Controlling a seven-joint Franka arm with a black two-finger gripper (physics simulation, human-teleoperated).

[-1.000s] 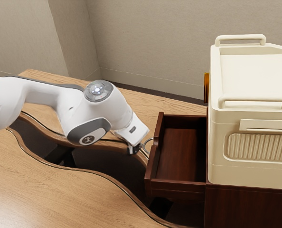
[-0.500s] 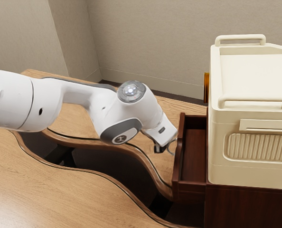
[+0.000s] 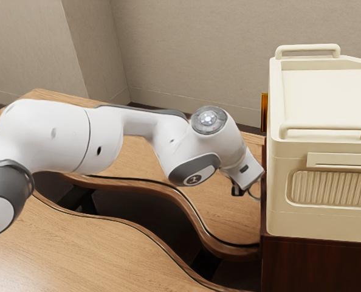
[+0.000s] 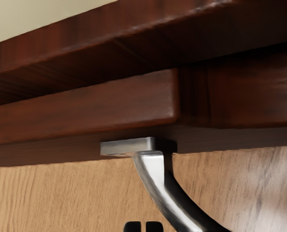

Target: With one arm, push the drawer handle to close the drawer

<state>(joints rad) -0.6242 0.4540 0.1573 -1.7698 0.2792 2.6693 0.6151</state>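
Observation:
My gripper is at the dark wooden cabinet's front, beside the curved metal handle. In the wrist view the gripper has its two black fingertips close together, with nothing seen between them. The silvery handle curves down from its mount close by; whether the gripper touches it is unclear. The drawer front lies in against the cabinet, under its top edge. No drawer interior is visible.
A cream box with rail handles stands on the cabinet. The wooden table has a wavy dark gap running across it. A narrow amber object is behind the box.
My arm has travelled toward the exterior view's right, and the drawer has slid the same way into the cabinet. Its interior was visible before and is now out of sight.

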